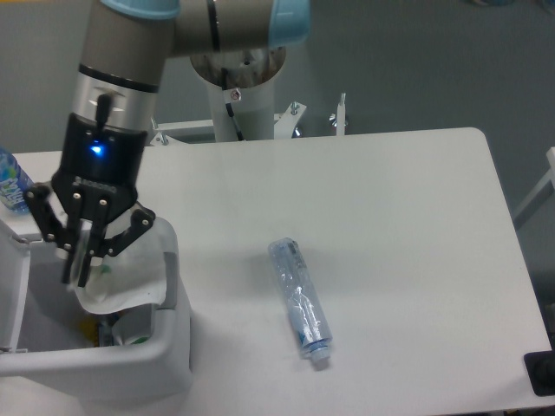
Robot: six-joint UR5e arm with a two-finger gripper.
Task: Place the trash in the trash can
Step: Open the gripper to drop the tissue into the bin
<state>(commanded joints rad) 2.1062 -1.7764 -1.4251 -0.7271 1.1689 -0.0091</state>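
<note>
My gripper hangs over the open trash can at the left, fingers opening to release a crumpled white tissue. The tissue droops from the fingers across the bin's opening, near its right rim. A crushed clear plastic bottle lies on the table to the right of the bin, its pale cap pointing toward the front edge. Some coloured scraps show at the bottom of the bin, partly hidden by the tissue.
An uncrushed water bottle with a blue label stands at the far left edge behind the bin. The bin's lid is hinged open on its left side. The arm's base column rises behind the table.
</note>
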